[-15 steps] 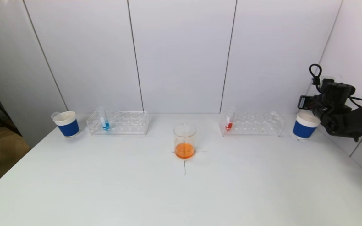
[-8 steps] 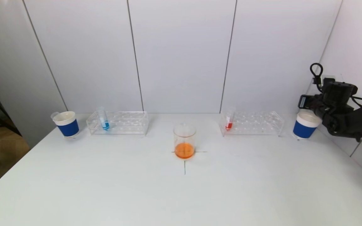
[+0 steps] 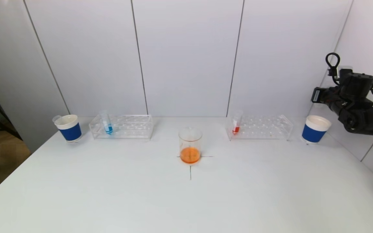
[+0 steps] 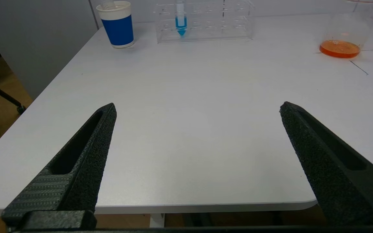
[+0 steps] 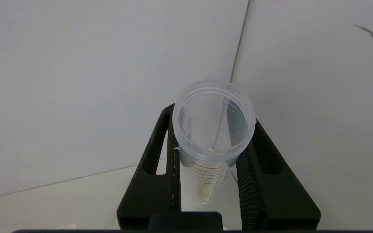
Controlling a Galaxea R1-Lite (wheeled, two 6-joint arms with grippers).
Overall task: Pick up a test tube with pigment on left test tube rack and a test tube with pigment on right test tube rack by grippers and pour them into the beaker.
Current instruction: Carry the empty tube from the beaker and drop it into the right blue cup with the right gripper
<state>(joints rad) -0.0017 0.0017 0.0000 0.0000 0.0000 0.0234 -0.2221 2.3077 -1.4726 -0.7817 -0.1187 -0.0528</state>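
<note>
A glass beaker [image 3: 190, 145] holding orange liquid stands at the table's middle. The left rack [image 3: 121, 127] carries a test tube with blue pigment [image 3: 106, 123]; the right rack [image 3: 259, 127] carries one with red pigment [image 3: 236, 124]. My right gripper [image 5: 213, 119] is shut on a clear, nearly empty test tube [image 5: 206, 181], whose open mouth faces the wrist camera. The right arm [image 3: 351, 100] hangs at the far right, above and beyond the right cup. My left gripper [image 4: 197, 108] is open and empty over the table's near left edge, out of the head view.
A blue-sleeved paper cup [image 3: 69, 127] with a clear tube in it stands left of the left rack. A second such cup [image 3: 315, 129] stands right of the right rack. White walls close off the back and the right side.
The right arm has risen, still holding the tube. Nothing else has moved.
</note>
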